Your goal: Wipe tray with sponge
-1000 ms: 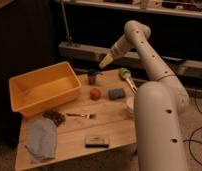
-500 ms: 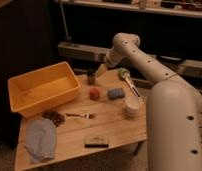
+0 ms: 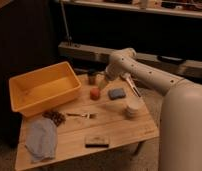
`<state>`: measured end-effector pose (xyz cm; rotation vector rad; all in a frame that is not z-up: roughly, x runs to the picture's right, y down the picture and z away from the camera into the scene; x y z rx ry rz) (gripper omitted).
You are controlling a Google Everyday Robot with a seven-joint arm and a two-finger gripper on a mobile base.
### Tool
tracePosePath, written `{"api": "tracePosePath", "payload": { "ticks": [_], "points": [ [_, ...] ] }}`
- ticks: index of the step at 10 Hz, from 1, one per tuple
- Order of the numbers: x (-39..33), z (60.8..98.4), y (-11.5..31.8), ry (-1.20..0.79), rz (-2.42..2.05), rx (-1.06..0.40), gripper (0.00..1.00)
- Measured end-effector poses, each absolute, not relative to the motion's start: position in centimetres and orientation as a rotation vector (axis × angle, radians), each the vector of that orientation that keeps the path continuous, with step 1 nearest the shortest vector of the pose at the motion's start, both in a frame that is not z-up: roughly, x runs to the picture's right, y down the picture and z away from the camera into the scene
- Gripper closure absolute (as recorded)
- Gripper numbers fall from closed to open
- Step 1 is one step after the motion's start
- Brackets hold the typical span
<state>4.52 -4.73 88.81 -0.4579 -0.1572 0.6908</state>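
Note:
The yellow-orange tray (image 3: 24, 102) stands on the left back part of the wooden table. The small blue-grey sponge (image 3: 116, 93) lies flat on the table right of the middle. My gripper (image 3: 102, 82) hangs from the white arm over the back middle of the table, just left of and above the sponge, beside a dark cup (image 3: 92, 76). It is open and nothing is held in it. It is apart from the sponge and from the tray's right wall.
A small red-orange object (image 3: 95, 94) sits just left of the sponge. A white stacked cup (image 3: 132, 107), a fork (image 3: 83, 115), a dark clustered item (image 3: 56, 117), a pale blue cloth (image 3: 41, 139) and a flat black block (image 3: 97, 141) lie on the table.
The arm has moved lower, bringing the gripper down over the table's back middle near the dark cup. The objects have not moved.

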Motion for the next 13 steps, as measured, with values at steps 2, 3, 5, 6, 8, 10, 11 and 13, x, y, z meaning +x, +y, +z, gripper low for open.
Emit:
{"api": "tracePosePath", "payload": {
  "ticks": [2,3,5,6,8,10,11,13],
  "points": [
    [7.2,90.3,-4.9,-0.155,0.694,-0.451,0.2],
    [8.2,91.0,-5.0,-0.165,0.688,-0.452,0.2],
    [9.2,92.7,-4.3,-0.187,0.669,-0.46,0.2],
    [9.6,93.5,-3.6,-0.197,0.66,-0.465,0.2],
    [9.5,94.5,-2.4,-0.218,0.631,-0.486,0.2],
    [9.5,94.7,-1.4,-0.226,0.609,-0.508,0.2],
    [9.6,94.9,-0.8,-0.227,0.6,-0.522,0.2],
    [9.3,95.8,0.6,-0.237,0.574,-0.557,0.2]
  ]
}}
